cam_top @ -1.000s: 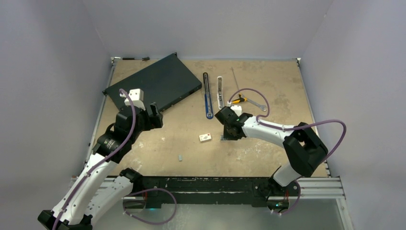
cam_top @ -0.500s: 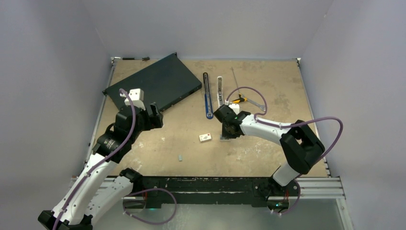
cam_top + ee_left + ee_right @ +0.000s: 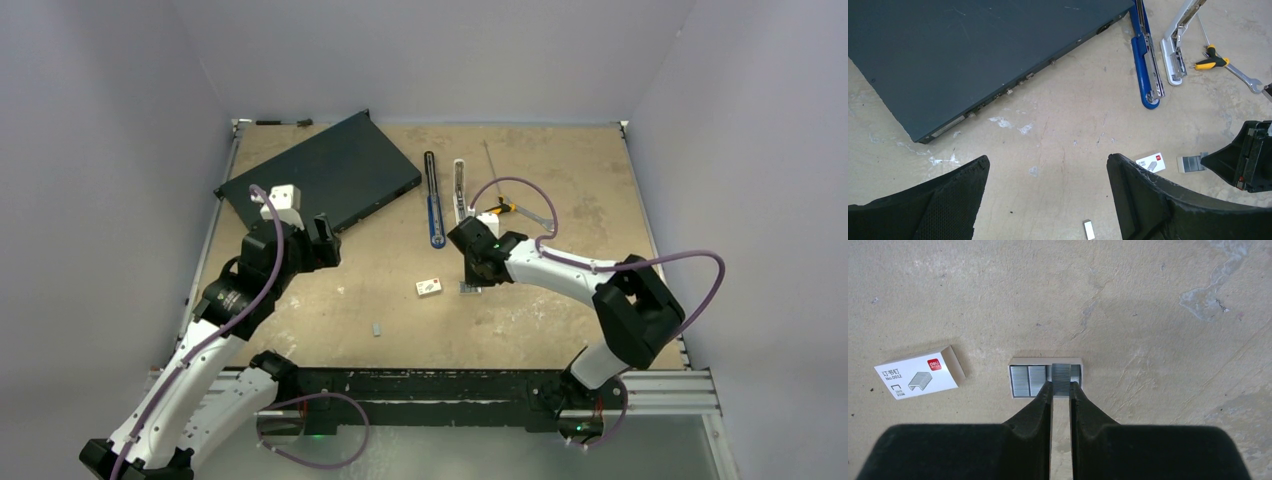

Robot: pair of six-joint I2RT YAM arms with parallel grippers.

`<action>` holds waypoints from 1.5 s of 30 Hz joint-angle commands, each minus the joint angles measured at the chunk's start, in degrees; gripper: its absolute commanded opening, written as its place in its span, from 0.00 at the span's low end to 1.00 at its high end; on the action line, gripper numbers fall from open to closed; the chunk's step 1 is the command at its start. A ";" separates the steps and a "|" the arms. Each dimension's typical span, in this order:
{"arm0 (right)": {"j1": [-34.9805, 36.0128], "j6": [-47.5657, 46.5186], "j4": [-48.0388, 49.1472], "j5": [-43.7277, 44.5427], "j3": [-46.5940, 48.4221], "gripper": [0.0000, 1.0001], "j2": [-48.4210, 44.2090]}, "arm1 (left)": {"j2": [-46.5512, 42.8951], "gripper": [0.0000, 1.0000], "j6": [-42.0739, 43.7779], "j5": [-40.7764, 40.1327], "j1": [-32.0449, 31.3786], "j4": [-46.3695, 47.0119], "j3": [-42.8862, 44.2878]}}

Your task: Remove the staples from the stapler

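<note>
Two staplers [image 3: 1148, 75], one dark flat case [image 3: 973, 55], one small white box [image 3: 1151, 163], one wrench [image 3: 1244, 80], one screwdriver [image 3: 1212, 63]

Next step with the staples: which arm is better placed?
Right. The right gripper is closed on a staple strip at the small white tray of strips, so it likely only needs to release. The left gripper hangs open, far off beside the dark flat box.
</note>
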 commanded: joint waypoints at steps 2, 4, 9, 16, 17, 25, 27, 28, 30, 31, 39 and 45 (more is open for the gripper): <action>-0.07 -1.93 -0.48 1.02 1.91 0.14 -2.93 | 0.03 0.86 0.93 0.30 0.43 1.61 -0.42; -0.07 -2.05 -0.78 0.55 1.93 0.14 -3.09 | -0.12 0.86 0.86 0.06 0.37 1.60 -0.36; -0.11 -3.38 -1.35 0.48 2.74 0.14 -2.19 | -0.16 0.86 0.84 0.01 0.38 1.60 -0.46; -0.11 -3.61 -1.57 -0.77 1.98 0.14 -1.02 | -0.07 0.86 0.93 0.17 0.38 1.61 -0.44; -0.11 -3.48 -1.70 -1.06 1.87 0.14 -0.86 | -0.08 0.86 0.93 0.16 0.38 1.60 -0.42; -0.11 -3.68 -1.76 -2.04 1.61 0.14 0.07 | -0.08 0.86 0.93 0.16 0.38 1.60 -0.44; -0.07 -3.82 -1.68 -2.30 1.60 0.14 0.17 | -0.01 0.86 0.93 0.19 0.38 1.60 -0.41; -0.07 -3.92 -1.67 -2.45 1.60 0.14 0.26 | -0.01 0.86 0.90 0.17 0.38 1.60 -0.46; -0.11 -3.99 -1.74 -2.65 1.47 0.14 0.44 | -0.05 0.86 0.93 0.19 0.40 1.63 -0.40; -0.10 -4.04 -1.75 -2.80 1.32 0.14 0.49 | -0.08 0.86 0.93 0.19 0.37 1.61 -0.47; -0.09 -4.04 -1.64 -3.80 0.29 0.14 0.66 | -0.01 0.86 0.93 0.28 0.35 1.70 -0.40; -0.11 -3.90 -1.41 -4.90 0.41 0.14 0.89 | -0.01 0.86 0.93 0.28 0.38 1.71 -0.41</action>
